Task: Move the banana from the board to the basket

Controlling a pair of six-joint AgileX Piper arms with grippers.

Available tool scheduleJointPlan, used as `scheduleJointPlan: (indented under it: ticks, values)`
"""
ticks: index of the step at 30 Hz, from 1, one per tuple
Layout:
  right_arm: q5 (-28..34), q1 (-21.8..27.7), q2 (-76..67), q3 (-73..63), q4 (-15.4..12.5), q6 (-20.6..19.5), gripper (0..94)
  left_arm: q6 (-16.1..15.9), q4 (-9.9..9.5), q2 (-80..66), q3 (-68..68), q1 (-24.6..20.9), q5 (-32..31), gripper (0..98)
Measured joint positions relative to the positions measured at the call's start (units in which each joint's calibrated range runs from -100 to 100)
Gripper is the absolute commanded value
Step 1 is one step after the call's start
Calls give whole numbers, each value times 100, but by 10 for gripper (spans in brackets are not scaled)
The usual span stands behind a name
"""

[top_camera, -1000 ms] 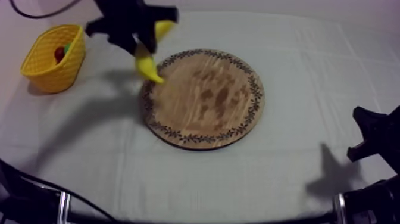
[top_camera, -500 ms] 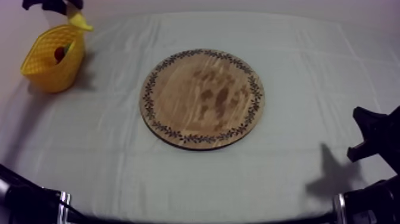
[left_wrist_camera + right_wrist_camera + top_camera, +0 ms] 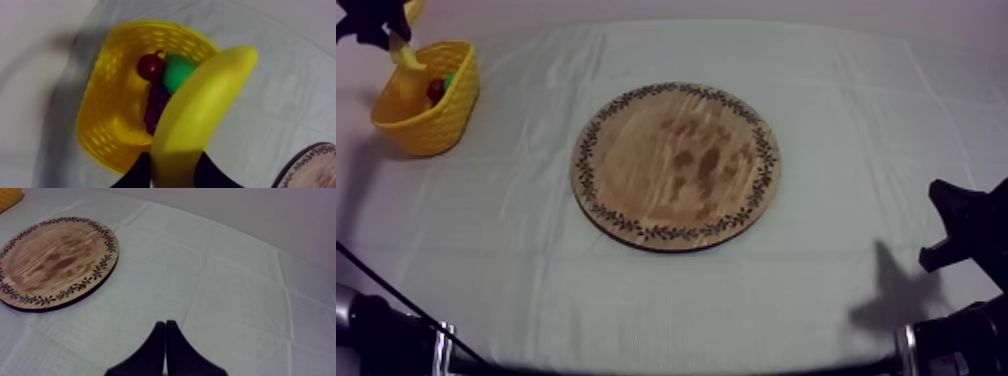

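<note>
Above the yellow basket (image 3: 102, 120), left gripper (image 3: 173, 169) clamps the banana (image 3: 200, 110).

Our left hand (image 3: 374, 20) hangs over the basket (image 3: 433, 122), with the banana (image 3: 404, 50) clamped between its fingers and reaching down from it above the basket's opening. Directly below that hand, inside the basket, a pear (image 3: 178, 73) lies against a bunch of grapes (image 3: 156, 107). The board (image 3: 676, 165) lies flat on the bench (image 3: 856, 100), well off to that hand's right and apart from the basket. Our right hand (image 3: 165, 324) sits low near the bench's edge, with the board ahead of it and to its left.
</note>
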Motion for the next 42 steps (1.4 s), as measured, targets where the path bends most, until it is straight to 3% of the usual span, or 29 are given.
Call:
scheduleJointPlan:
  ticks: [7,10,14,20,32,42]
  values:
    - [0,0,0,0,0,0,3,-39,33,136,404,-75,-286,760]
    - [-9,0,0,0,0,0,3,-47,85,57,595,-65,-376,828]
    - [-9,0,0,0,0,0,3,-60,190,-264,922,-58,-541,830]
    - [-9,0,0,0,0,0,3,-72,246,-1148,1573,-5,-866,693]
    - [-9,0,0,0,0,0,3,18,186,-3696,3287,485,-2400,147]
    - [-9,0,0,0,0,0,3,-74,202,-5770,5304,769,-3882,11]
